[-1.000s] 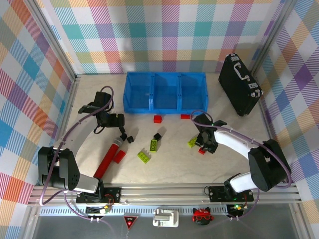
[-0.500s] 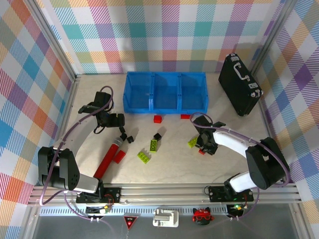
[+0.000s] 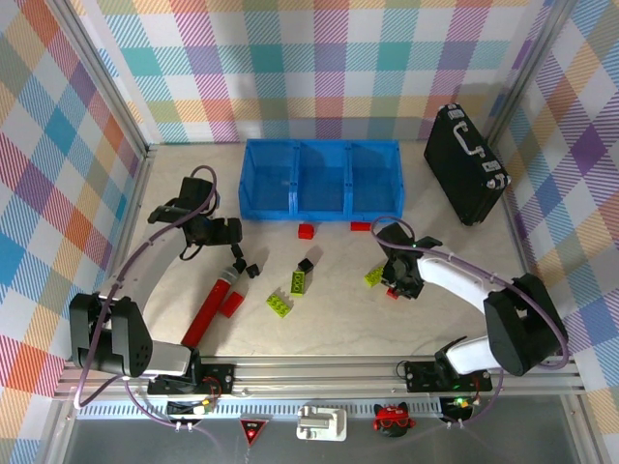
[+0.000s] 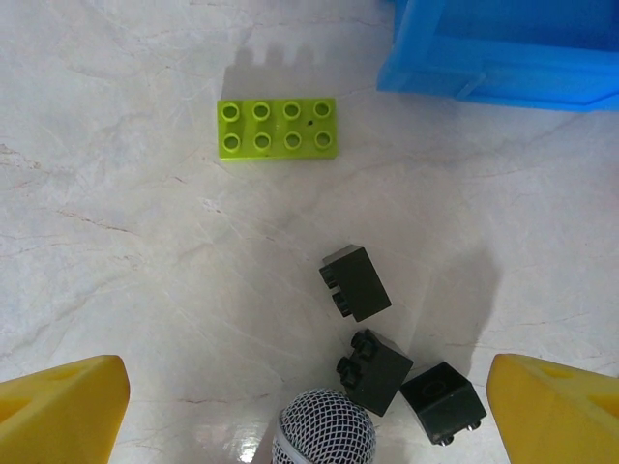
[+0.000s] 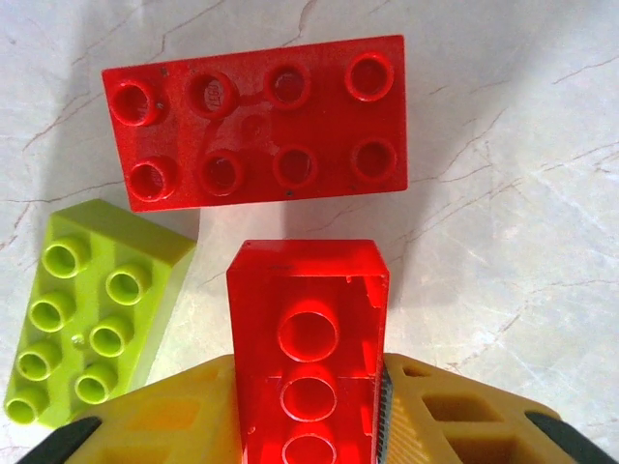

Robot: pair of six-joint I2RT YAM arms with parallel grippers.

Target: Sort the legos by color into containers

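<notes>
Right gripper [image 5: 309,391] clamps glossy studded red brick [image 5: 308,290]; red slab [image 5: 256,121], lime brick [image 5: 92,309] crowd it. Left gripper [image 4: 309,401] gaping, empty.

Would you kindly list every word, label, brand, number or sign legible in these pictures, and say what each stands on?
No text is readable anywhere.
Flat red brick: faint embossing on its studs, too blurred to read.
Small red brick: no legible mark on its studs.
Red triangle sign by the near rail: too small to read.
</notes>
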